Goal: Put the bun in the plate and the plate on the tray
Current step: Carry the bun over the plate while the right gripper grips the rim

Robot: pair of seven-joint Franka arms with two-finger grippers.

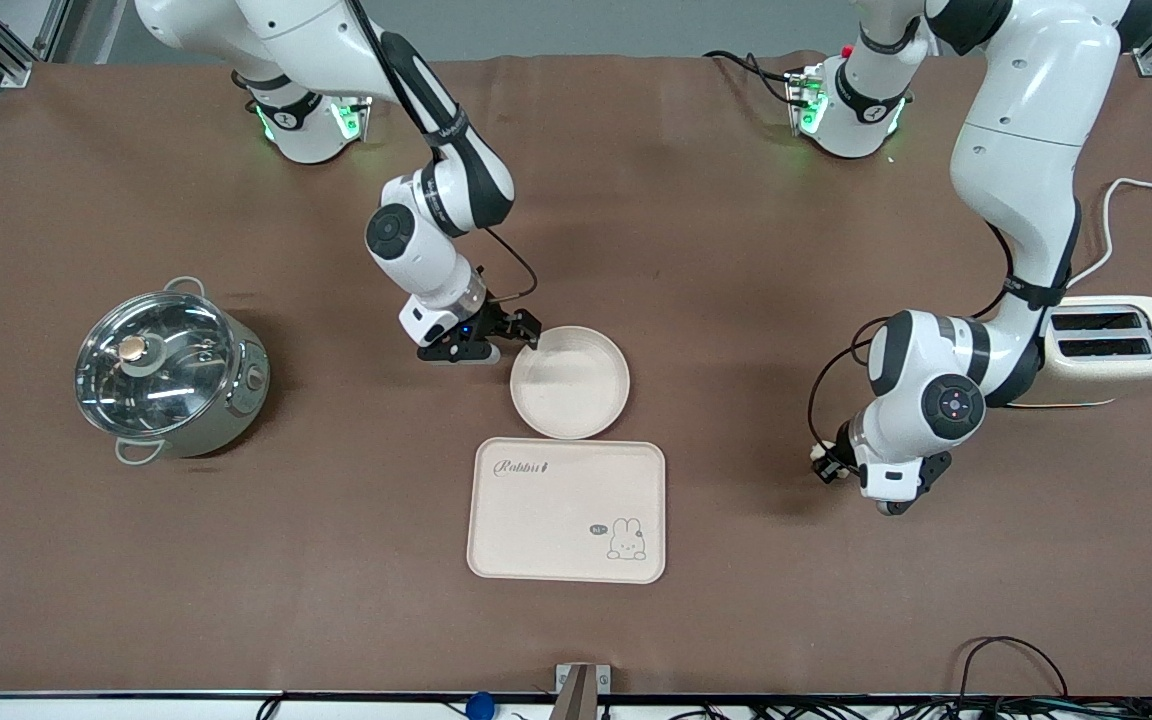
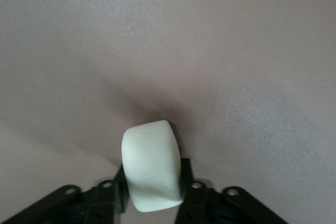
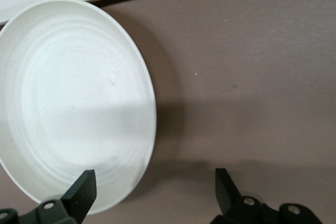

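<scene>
**Operator:** Where is the bun (image 2: 151, 167) sitting at this point?

**Technician:** It is sitting clamped between the two fingers of the left gripper (image 1: 829, 468), low over bare tabletop toward the left arm's end of the table, well to the left of the toaster (image 1: 1116, 350) in the front view. The grip is closing across the bun's curved side, which should be keeping the soft piece from rolling out.

**Operator:** And the plate (image 1: 570, 382)?

**Technician:** It is lying empty on the table, just beside the tray (image 1: 566, 510) and farther from the front camera than the tray. Bun and plate are well apart.

**Operator:** What is the right gripper (image 1: 506, 340) doing?

**Technician:** It is hovering at the plate's rim on the side toward the right arm's base, fingers spread with nothing between them. In the right wrist view, one finger (image 3: 81, 192) is overlapping the rim, which suggests it is lining up to pinch the edge.

**Operator:** Anything else on the table?

**Technician:** A lidded steel pot (image 1: 168, 372) is standing toward the right arm's end, apart from everything.
</scene>
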